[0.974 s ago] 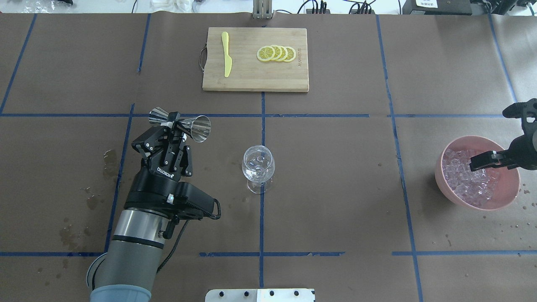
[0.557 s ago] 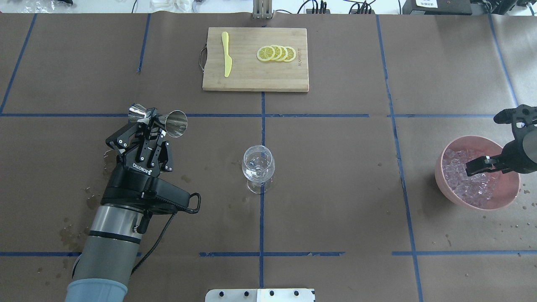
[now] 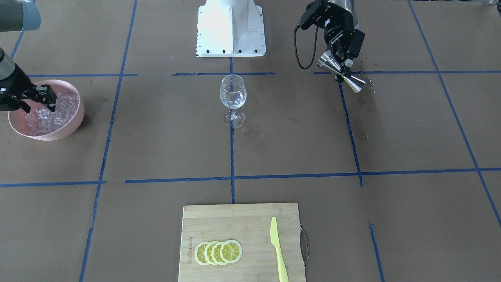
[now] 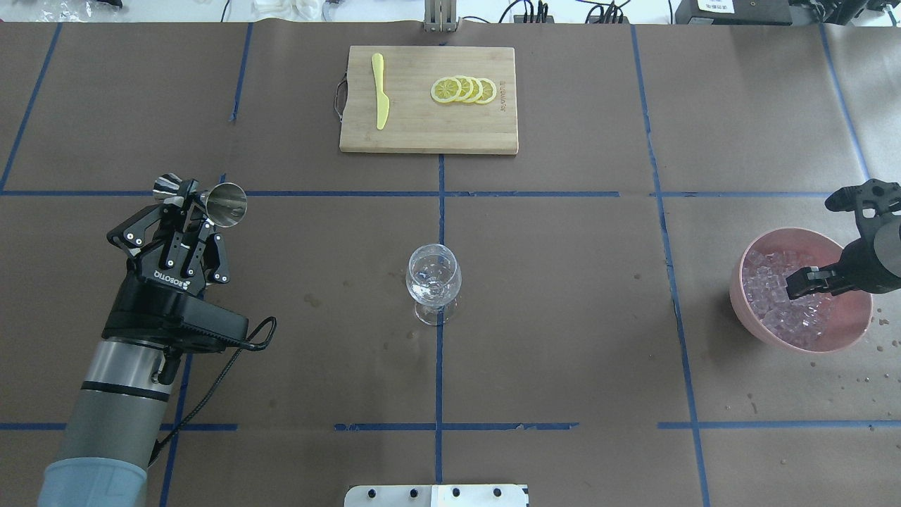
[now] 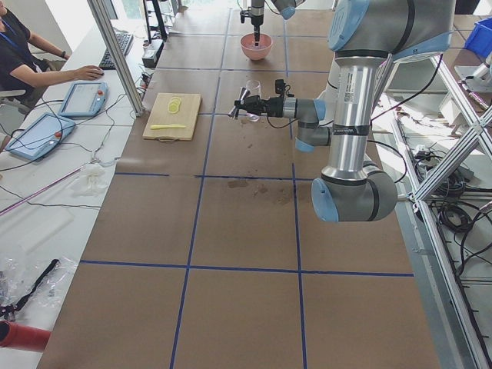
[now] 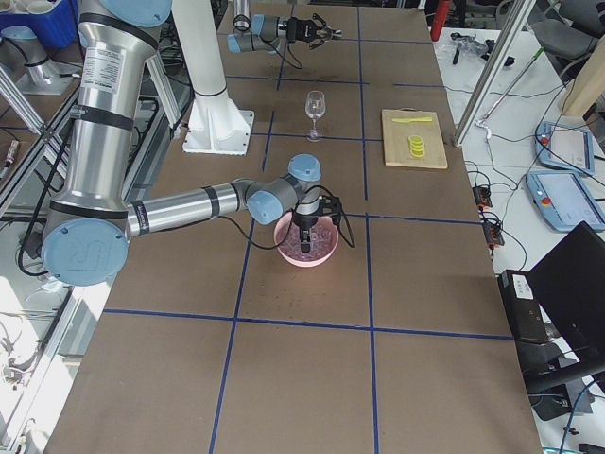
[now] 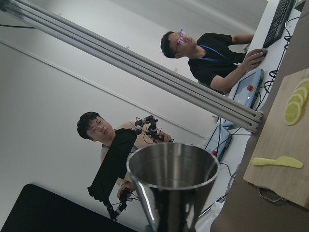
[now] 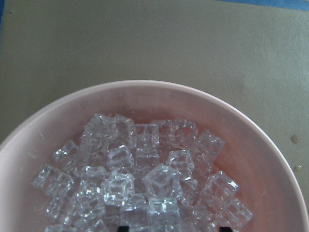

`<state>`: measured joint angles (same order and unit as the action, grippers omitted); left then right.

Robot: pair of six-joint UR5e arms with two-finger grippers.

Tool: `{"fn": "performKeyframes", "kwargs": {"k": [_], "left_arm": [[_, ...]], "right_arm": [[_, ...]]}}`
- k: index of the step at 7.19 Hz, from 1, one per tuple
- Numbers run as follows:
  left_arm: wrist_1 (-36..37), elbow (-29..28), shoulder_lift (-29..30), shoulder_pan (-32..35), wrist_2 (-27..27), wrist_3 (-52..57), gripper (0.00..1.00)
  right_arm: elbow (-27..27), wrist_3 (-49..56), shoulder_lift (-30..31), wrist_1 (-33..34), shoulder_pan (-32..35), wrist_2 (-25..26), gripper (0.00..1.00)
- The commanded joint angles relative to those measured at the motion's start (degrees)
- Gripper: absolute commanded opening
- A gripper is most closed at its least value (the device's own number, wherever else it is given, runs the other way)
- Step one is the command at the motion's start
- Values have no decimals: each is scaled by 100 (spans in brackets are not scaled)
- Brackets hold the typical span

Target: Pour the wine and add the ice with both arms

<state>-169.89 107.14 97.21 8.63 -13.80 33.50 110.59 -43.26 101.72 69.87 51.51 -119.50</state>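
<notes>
Brown-papered table (image 4: 563,317): glossy clear ice (image 8: 145,179) under spread right jaws; left jaws clamp steel jigger (image 4: 227,204).

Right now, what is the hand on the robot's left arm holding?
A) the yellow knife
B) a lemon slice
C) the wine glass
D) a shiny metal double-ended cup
D: the left hand is clamped on the waist of the metal double-ended cup, well apart from the wine glass.
</notes>
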Motion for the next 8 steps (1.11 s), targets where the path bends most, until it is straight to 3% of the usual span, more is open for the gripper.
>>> {"fn": "performKeyframes", "kwargs": {"k": [1, 3, 8], "left_arm": [[-464, -17, -508, 86, -9, 7, 0], [-710, -26, -737, 121, -9, 7, 0], [-817, -52, -844, 130, -9, 7, 0]], "right_arm": [[-20, 2, -21, 0, -9, -3, 54], [-212, 11, -301, 9, 8, -12, 55], [-99, 11, -109, 9, 35, -21, 55]]}}
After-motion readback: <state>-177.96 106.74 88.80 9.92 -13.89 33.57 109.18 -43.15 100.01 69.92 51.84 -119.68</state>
